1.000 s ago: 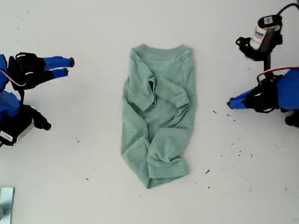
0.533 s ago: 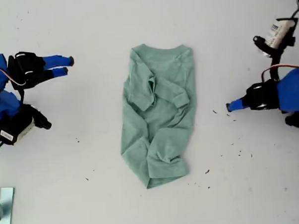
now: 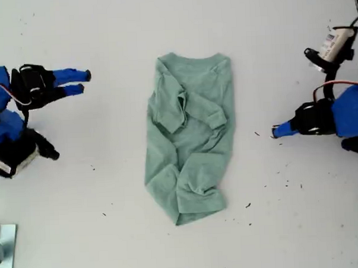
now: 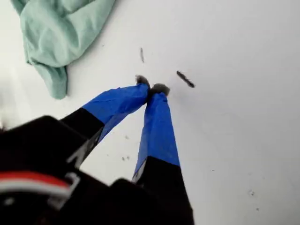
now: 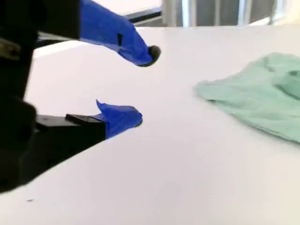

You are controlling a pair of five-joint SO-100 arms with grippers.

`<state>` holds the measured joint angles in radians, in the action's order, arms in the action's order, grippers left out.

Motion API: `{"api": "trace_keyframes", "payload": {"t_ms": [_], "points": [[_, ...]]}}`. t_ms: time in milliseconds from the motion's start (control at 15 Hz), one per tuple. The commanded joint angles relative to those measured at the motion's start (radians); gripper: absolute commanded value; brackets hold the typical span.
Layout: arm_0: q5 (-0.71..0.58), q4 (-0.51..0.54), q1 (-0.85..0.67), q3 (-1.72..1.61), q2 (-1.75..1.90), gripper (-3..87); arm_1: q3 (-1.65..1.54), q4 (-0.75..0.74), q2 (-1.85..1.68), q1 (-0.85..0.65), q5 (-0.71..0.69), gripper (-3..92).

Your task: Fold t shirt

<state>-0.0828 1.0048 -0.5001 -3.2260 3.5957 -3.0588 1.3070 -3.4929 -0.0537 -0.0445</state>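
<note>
The sage-green t shirt lies wrinkled in the middle of the white table, neckline toward the exterior view's top, its sides and sleeves folded inward into a narrow strip. My first gripper is at the exterior view's right, shut with nothing in it, its blue tips touching just above the table, apart from the t shirt. At the exterior view's left, my second gripper is open and empty, well away from the cloth. Its blue fingers point toward the t shirt.
Small dark specks dot the white table near my first gripper and below the shirt. A metallic object sits at the exterior view's lower left corner. Both arm bases stand at the exterior view's side edges.
The arm with my first gripper has turned, its wrist camera swinging toward the exterior view's right, and the shut tips dropped slightly. The second arm shifted very little. The shirt has not moved.
</note>
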Motion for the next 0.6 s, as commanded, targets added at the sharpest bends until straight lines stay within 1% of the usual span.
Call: {"api": "trace_keyframes", "payload": {"t_ms": [0,67,133,200,267,333,400,467,533], "points": [[0.017,0.015,0.244,0.0,0.012,11.9,-0.043,-0.089,-0.014,-0.002,0.002,1.9],[-0.006,0.043,0.201,0.046,0.012,2.4,-0.041,-0.1,-0.014,-0.002,-0.006,1.9],[-0.009,0.011,0.261,0.072,0.012,-0.1,-0.017,-0.075,-0.014,0.002,0.02,2.0],[0.083,-0.002,0.314,0.083,0.009,-0.1,0.029,-0.032,-0.012,0.041,0.075,2.0],[0.189,-0.021,0.402,0.092,-0.012,-0.1,0.078,0.0,-0.005,0.086,0.118,2.0],[0.307,-0.055,0.486,0.123,-0.118,-0.1,0.14,0.006,0.051,0.13,0.163,2.0],[0.408,-0.089,0.577,0.218,-0.318,-0.1,0.244,-0.002,0.195,0.172,0.202,1.9],[0.477,-0.084,0.666,0.385,-0.56,-0.1,0.403,-0.021,0.425,0.196,0.201,1.9],[0.502,-0.058,0.733,0.589,-0.775,-0.1,0.612,-0.014,0.684,0.212,0.176,1.9]]}}
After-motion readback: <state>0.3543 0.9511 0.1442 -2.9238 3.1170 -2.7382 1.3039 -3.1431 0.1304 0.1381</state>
